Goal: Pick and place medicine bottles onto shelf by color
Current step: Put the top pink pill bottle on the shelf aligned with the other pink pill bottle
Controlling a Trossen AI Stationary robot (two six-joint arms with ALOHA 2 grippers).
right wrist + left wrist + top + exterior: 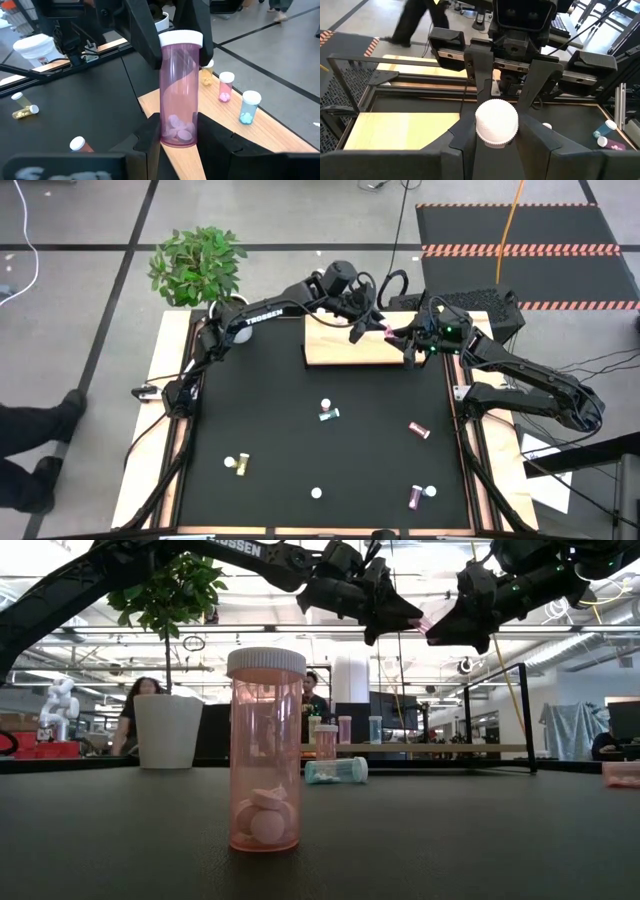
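Note:
A magenta medicine bottle [177, 95] with a white cap hangs in the air over the light-wood shelf [335, 350], at the table's far side. My left gripper [370, 328] comes in from the left and is shut on its cap end. My right gripper [403, 340] comes in from the right and is shut on its bottom end. A yellow bottle [206, 75], a pink one [226, 86] and a blue one [250, 106] stand upright on the shelf. My left gripper pinches the bottle's white cap [496, 122] between its two fingers [465, 142], one on each side. The fingers come nearly level from the table's left, in line with the bottle. The bottle is lifted clear of the shelf. My right gripper pinches the bottle's bottom end [177, 135], where the pills lie, between its two fingers [150, 137]. The fingers come nearly level from the table's right, in line with the bottle, so that it spans between the two grippers.
Loose bottles on the black mat: a teal one [328, 413], a magenta one [418, 430], a yellow one [238, 464], a purple one [420, 496] and an upright one [265, 750] near the front edge. A potted plant [200, 265] stands at the far left corner.

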